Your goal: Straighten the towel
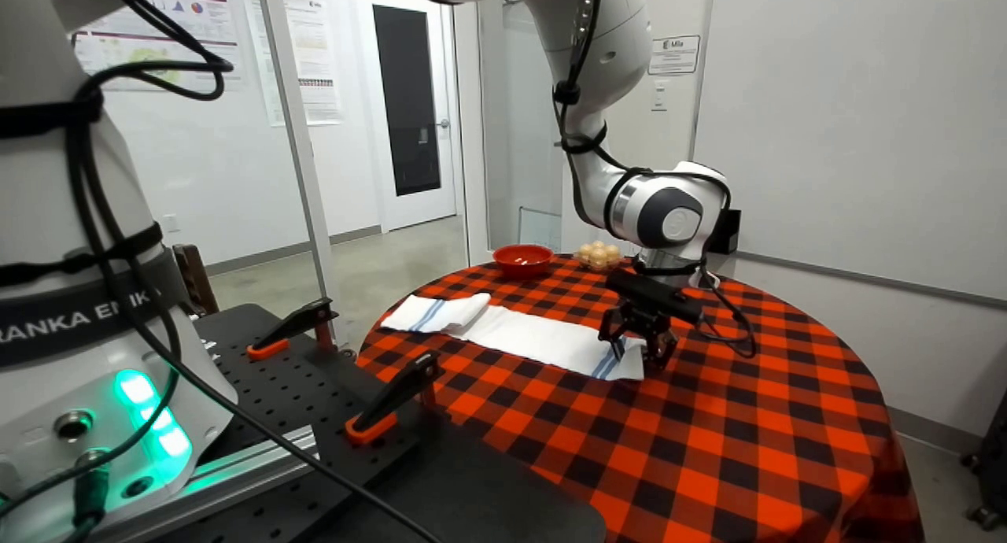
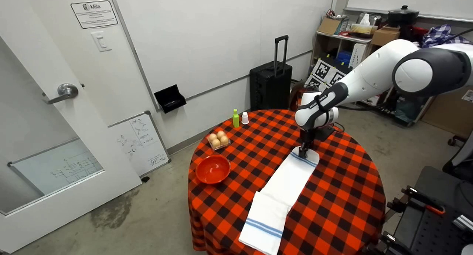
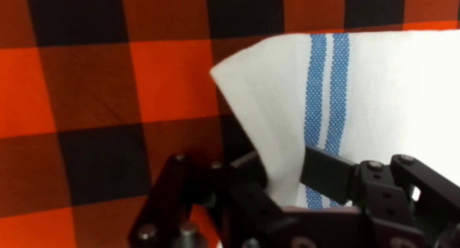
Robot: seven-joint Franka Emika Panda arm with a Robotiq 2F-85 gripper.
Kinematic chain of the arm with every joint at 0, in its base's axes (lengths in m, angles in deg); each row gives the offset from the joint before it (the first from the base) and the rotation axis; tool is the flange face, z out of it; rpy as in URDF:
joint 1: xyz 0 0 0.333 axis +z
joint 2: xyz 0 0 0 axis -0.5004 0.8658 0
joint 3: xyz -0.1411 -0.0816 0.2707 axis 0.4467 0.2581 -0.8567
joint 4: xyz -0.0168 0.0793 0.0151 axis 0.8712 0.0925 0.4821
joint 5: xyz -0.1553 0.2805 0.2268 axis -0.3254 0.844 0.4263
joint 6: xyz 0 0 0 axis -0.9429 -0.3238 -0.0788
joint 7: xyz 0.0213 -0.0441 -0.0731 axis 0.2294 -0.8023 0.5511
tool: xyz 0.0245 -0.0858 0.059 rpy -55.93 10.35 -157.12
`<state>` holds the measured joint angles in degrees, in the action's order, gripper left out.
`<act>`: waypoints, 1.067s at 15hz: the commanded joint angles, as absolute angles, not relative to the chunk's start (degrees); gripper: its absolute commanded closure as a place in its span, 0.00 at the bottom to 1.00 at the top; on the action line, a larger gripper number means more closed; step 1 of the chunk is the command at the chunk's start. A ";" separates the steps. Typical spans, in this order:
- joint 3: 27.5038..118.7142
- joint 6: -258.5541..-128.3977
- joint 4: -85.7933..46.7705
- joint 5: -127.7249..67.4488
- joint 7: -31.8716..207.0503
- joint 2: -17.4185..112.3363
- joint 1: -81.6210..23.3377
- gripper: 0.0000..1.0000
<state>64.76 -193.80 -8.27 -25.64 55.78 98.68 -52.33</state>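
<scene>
The white towel with blue stripes lies lengthwise on the table in both exterior views (image 1: pixel 543 338) (image 2: pixel 286 179). Its end away from my gripper is folded back over itself and looks uneven. My gripper (image 1: pixel 639 357) points down at the opposite striped end; it also shows in an exterior view (image 2: pixel 303 153). In the wrist view, the gripper (image 3: pixel 282 167) has its fingers nearly closed, with the white edge of the towel (image 3: pixel 388 97) rising between them. One finger is over the blue stripes, the other beyond the edge. The fingers touch the cloth.
The round table has a red and black checked tablecloth (image 1: pixel 755 417). A red bowl (image 2: pixel 213 169) and a clear box of eggs (image 2: pixel 218 140) stand near its edge. A green bottle (image 2: pixel 235 119) and a white cup (image 2: pixel 245 118) stand near them. Clamps (image 1: pixel 393 397) sit on the robot's base plate.
</scene>
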 commanded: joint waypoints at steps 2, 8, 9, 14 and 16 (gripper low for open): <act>67.62 -192.88 -7.58 -26.74 56.13 98.24 -51.81 1.00; 75.06 -195.34 -9.03 -31.13 61.09 97.89 -49.56 1.00; 76.21 -195.73 -9.06 -31.95 62.42 97.98 -49.07 1.00; 83.54 -201.18 -9.93 -37.81 72.20 98.79 -44.09 1.00; 86.46 -203.24 -10.08 -40.24 76.23 99.36 -41.53 1.00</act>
<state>81.96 -200.00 -9.21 -36.75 70.03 98.75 -45.72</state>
